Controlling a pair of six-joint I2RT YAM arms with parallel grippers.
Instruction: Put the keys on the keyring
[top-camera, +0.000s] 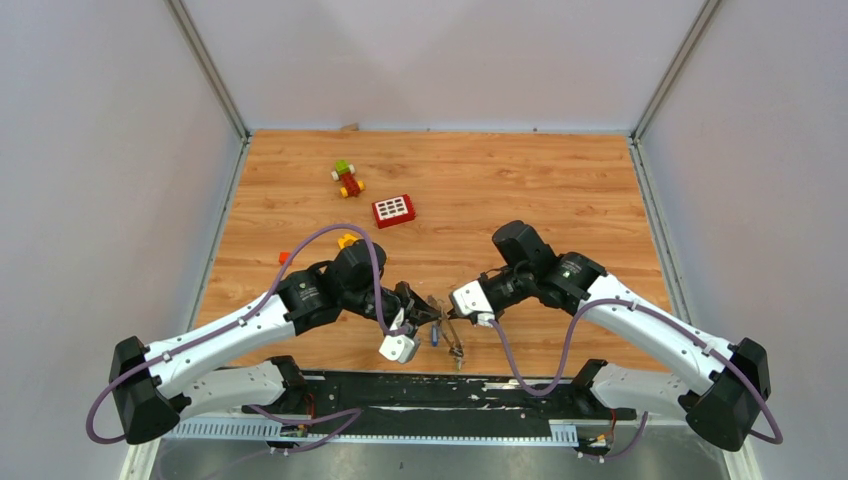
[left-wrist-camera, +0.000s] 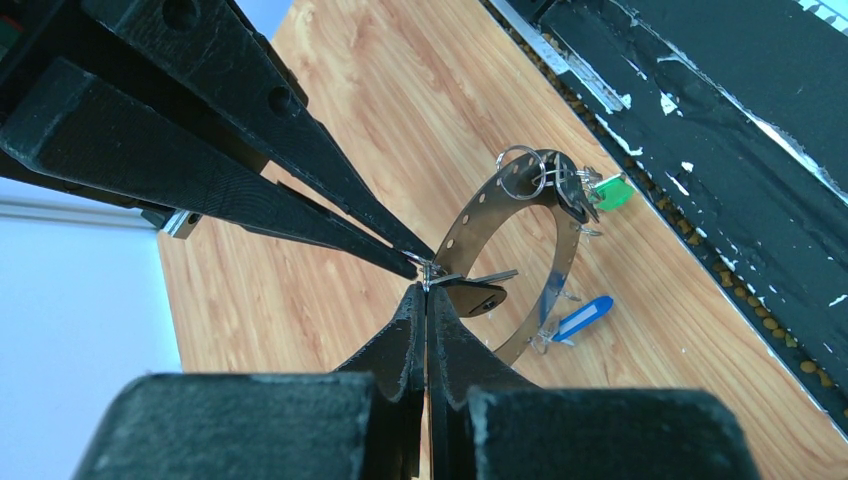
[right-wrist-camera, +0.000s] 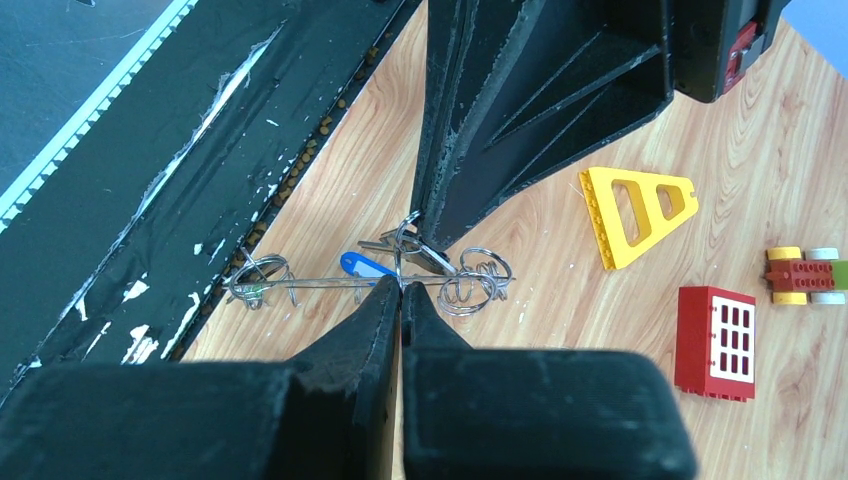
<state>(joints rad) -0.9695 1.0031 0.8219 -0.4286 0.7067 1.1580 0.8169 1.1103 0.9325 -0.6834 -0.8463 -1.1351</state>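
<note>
Visibly, right gripper (right-wrist-camera: 402, 287) clamps the keyring (left-wrist-camera: 478, 203), left gripper (left-wrist-camera: 425, 288) a black key (left-wrist-camera: 472, 297).

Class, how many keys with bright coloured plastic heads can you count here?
2. The green-headed key lies at the keyring's top, in the left wrist view; the blue-headed key lies below, by its right edge. Others may be hidden.

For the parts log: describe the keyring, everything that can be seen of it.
The keyring is a flat grey metal band bent into a wide hoop, punched with small holes. It is held in the air above the wooden table, near its front edge. Small wire rings on it carry black-headed keys, a green-headed key and a blue-headed key. The right gripper, shut, pinches at its rim; the left gripper, also shut, holds a black key.
</note>
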